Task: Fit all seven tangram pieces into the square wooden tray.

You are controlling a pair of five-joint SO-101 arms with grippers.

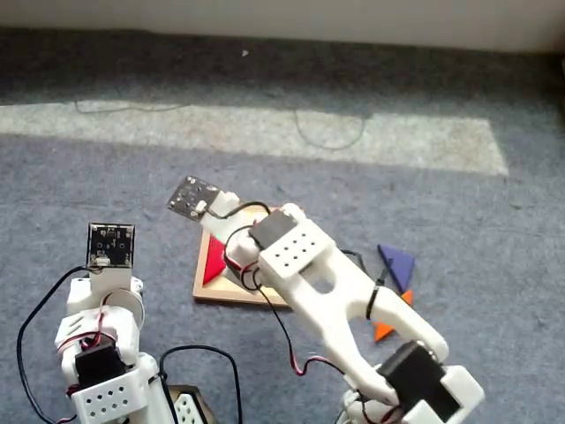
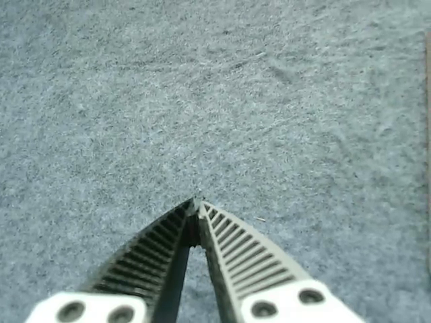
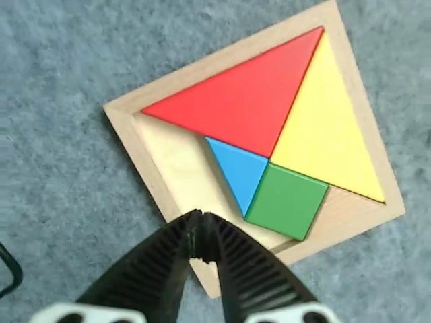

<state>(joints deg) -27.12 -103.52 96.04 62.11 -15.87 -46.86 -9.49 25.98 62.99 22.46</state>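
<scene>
The square wooden tray (image 3: 174, 163) holds a large red triangle (image 3: 242, 101), a large yellow triangle (image 3: 326, 138), a small blue triangle (image 3: 241, 168) and a green square (image 3: 286, 200). My right gripper (image 3: 201, 217) is shut and empty, its tips over the tray's bare part near a corner. In the high view the right arm covers most of the tray (image 1: 228, 293), leaving a strip of red (image 1: 212, 261) showing. A purple piece (image 1: 397, 263) and an orange piece (image 1: 382, 331) (image 1: 408, 298) lie on the carpet to the tray's right. My left gripper (image 2: 196, 202) is shut and empty over bare carpet.
Grey carpet covers the whole floor, with a paler sunlit band (image 1: 265, 132) across the back. The left arm (image 1: 101, 353) stands at the front left, apart from the tray. Black cables (image 1: 203, 353) trail between the two arm bases.
</scene>
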